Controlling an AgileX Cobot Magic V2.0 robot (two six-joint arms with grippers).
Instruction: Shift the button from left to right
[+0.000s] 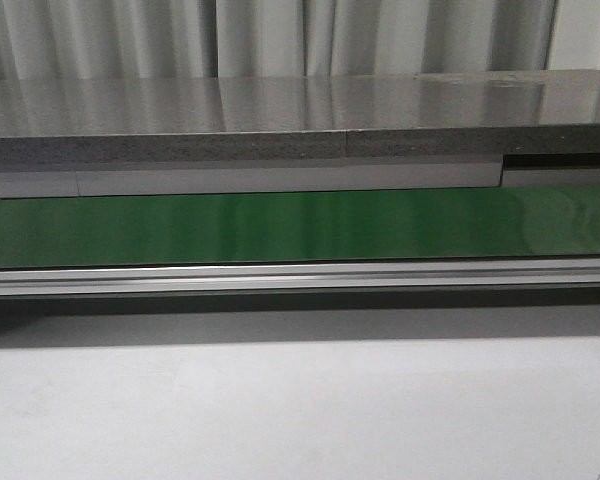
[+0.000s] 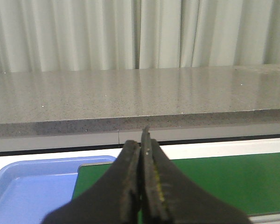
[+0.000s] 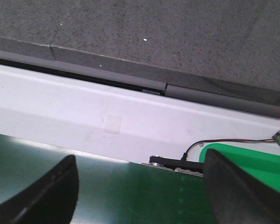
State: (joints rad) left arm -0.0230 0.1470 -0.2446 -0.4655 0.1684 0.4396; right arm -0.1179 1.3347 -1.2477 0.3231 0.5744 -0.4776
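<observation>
- The button is not visible in any of the three views, so which way it lies from either tool, and how its long axis runs, cannot be told from here.
- The left gripper, with black curved fingers pressed together and nothing between them, points toward the grey speckled stone-like counter ledge and pale curtains beyond.
- Below and to one side of those fingers sits a light blue plastic tray; the part that shows holds nothing, though the fingers hide some of it.
- The glossy green conveyor belt runs under the left gripper.
- The right gripper has its black fingers spread wide with nothing between them, hovering over the green belt's end and a white panel.
- Near it lie red and black wires and a bright green plastic edge.
- My judgement: since the button starts on the left, the left arm is likely nearer, but finding the button comes first.
</observation>
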